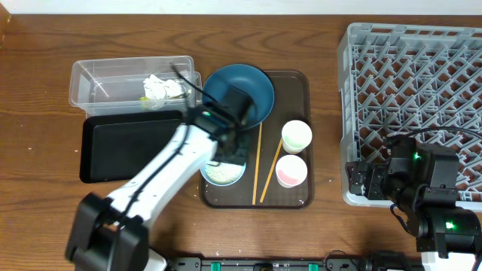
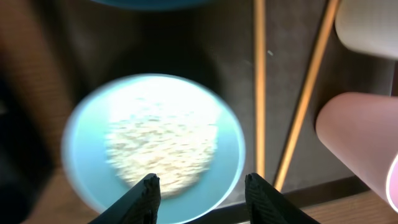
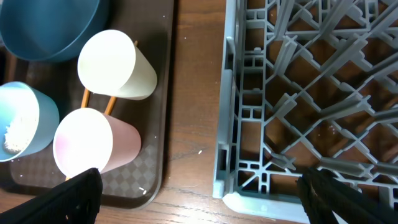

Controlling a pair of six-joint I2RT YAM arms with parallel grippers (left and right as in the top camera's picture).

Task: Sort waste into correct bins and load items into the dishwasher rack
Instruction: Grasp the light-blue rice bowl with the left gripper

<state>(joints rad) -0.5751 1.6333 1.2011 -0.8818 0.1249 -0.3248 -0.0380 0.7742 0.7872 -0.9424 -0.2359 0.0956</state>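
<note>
The light blue bowl (image 2: 152, 146), holding loose white rice (image 2: 161, 149), sits straight beneath the left tool (image 2: 202, 186), whose fingers are spread apart above the bowl's rim. Just beside that tool, on the rack side, two chopsticks (image 2: 259, 93) lie on the brown tray (image 2: 186, 43), then the pink cup (image 2: 354, 137) and the cream cup (image 2: 367, 25). Ahead of the tool lies the dark blue bowl (image 1: 245, 86). To its other side stands the clear tub (image 1: 98, 79) containing the tissue (image 1: 157, 86), with the black tray (image 1: 120, 147) alongside. The right tool (image 3: 202, 186), spread wide, hangs over the table (image 1: 38, 60) at the grey rack (image 1: 414, 75) corner, with the cups off to its side.
</note>
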